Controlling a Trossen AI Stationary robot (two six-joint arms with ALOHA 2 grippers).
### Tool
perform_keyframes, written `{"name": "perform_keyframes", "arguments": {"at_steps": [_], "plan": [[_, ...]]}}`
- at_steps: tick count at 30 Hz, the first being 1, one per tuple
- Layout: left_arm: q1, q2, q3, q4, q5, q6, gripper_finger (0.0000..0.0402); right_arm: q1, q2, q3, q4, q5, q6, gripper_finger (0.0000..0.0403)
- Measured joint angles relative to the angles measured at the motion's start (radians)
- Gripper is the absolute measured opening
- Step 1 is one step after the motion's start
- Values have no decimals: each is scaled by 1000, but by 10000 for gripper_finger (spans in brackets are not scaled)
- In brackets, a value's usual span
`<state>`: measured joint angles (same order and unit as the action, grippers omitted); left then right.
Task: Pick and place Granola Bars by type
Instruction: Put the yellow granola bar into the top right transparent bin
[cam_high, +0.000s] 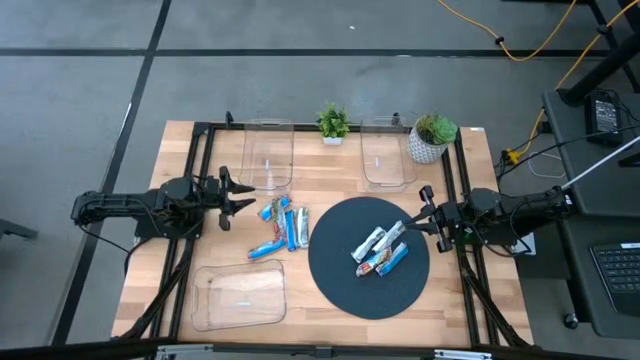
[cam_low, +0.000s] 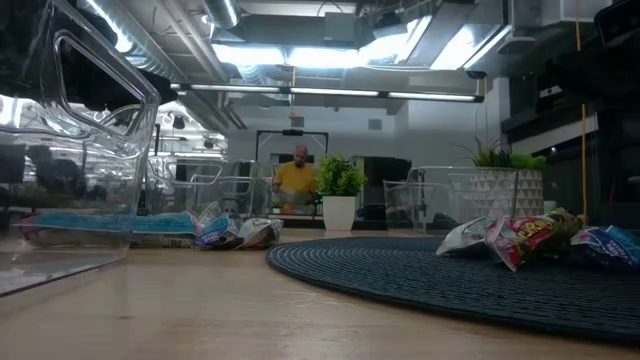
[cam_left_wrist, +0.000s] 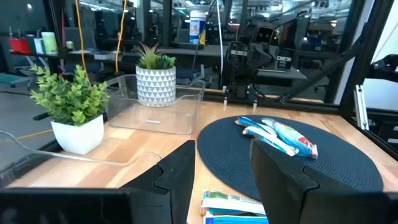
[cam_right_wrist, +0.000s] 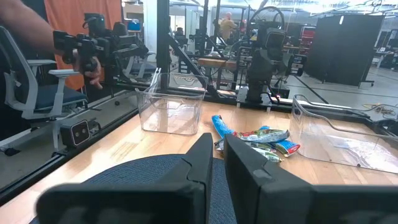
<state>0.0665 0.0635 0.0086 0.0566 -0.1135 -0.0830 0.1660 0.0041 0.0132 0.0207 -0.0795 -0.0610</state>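
Several granola bars in blue and silver-white wrappers lie in a loose cluster (cam_high: 285, 226) on the wood, just left of the round dark mat (cam_high: 345, 290). A second cluster, blue, silver-white and red-orange (cam_high: 382, 251), lies on the mat. My left gripper (cam_high: 240, 199) hovers open at the table's left, pointing at the first cluster, whose bars (cam_left_wrist: 231, 205) show just past its fingers. My right gripper (cam_high: 424, 213) hangs over the mat's right edge; its fingers (cam_right_wrist: 202, 163) stand almost together, with only a narrow slit between them. Neither gripper touches a bar.
Three clear trays stand on the table: far left (cam_high: 267, 156), far right (cam_high: 388, 153) and near left (cam_high: 240, 297). Two potted plants (cam_high: 333, 123) (cam_high: 432, 136) sit at the far edge. A person in a yellow shirt (cam_low: 295, 178) stands in the room behind.
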Motion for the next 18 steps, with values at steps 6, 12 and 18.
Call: {"name": "perform_keyframes", "arguments": {"at_steps": [6,12,18], "plan": [[0,0,0,-2,0,0,148,0,0,0,0,0,0,45],[0,0,0,-1,-1,0,148,0,0,0,0,0,0,45],[0,0,0,-1,-8,0,148,0,0,0,0,0,3,45]]}}
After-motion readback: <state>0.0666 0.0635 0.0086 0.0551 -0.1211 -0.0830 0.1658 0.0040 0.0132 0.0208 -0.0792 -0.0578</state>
